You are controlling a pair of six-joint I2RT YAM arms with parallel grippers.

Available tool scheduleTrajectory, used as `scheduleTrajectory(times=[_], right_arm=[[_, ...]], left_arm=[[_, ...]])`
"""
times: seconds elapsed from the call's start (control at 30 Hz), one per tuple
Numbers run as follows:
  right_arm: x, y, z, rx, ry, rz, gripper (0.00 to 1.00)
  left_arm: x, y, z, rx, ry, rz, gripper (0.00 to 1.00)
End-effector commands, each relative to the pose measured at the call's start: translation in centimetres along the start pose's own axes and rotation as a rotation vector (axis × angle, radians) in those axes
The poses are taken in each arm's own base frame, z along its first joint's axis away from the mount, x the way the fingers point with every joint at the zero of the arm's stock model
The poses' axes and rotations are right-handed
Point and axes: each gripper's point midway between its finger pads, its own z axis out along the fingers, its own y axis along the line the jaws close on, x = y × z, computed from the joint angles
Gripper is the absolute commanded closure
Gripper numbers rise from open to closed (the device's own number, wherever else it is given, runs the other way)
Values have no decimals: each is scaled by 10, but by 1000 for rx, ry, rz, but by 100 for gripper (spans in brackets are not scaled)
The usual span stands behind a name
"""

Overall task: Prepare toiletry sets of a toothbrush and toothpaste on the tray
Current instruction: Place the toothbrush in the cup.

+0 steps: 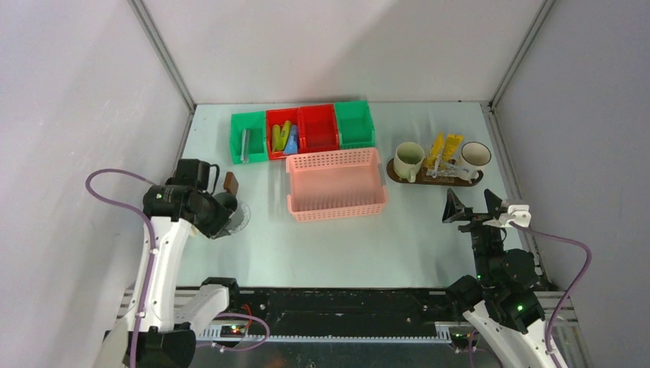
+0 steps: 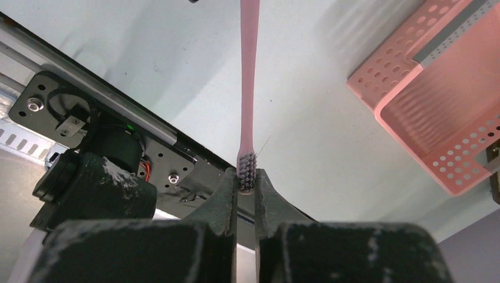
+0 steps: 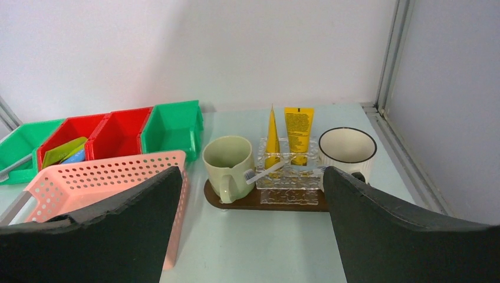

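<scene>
Left gripper point(image 2: 246, 177) is nearly closed and pinches the pink brush point(image 2: 249, 88) by its bristle head, with the handle sticking straight out past the fingertips over the table point(image 2: 330, 147). Gripping at the head likely lets the handle end go into a mug first. The brush hangs at the left side, near the basket point(image 1: 336, 184) and well apart from the tray point(image 3: 236, 202). Right gripper point(image 1: 471, 201) is wide open with nothing in it, parked just short of the tray and facing it, probably waiting or keeping clear. The tray sits far right, just beside the basket. On it are a pale green mug point(image 3: 229, 162) at the left end, a white mug point(image 3: 348, 147) at the right end, and a clear rack point(image 3: 289, 194) between them keeping two yellow tubes point(image 3: 299, 127) upright. A clear brush point(image 3: 266, 170) lies slanted from the rack toward the pale green mug. So one brush seems placed, and the pink one looks like the second. Spare tubes point(image 1: 283, 136) lie in a red bin point(image 1: 270, 121) at the back, as stock. The tubes carry dark print on the front, too small to read; no brand is legible anywhere.
</scene>
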Motion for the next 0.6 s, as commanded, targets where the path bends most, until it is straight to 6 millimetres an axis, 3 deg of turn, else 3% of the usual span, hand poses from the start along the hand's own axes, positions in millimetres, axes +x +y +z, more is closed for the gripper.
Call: scheduleTrajectory(times=[0.0, 0.3, 0.57], right_arm=[[-13, -2, -1, 10, -54, 27, 8], [-14, -1, -1, 4, -60, 31, 8], [-14, -3, -1, 9, -60, 5, 8]], left_arm=[[-9, 0, 14, -18, -18, 24, 97], [-12, -1, 38, -49, -8, 23, 79], [-28, -6, 20, -23, -87, 21, 49]])
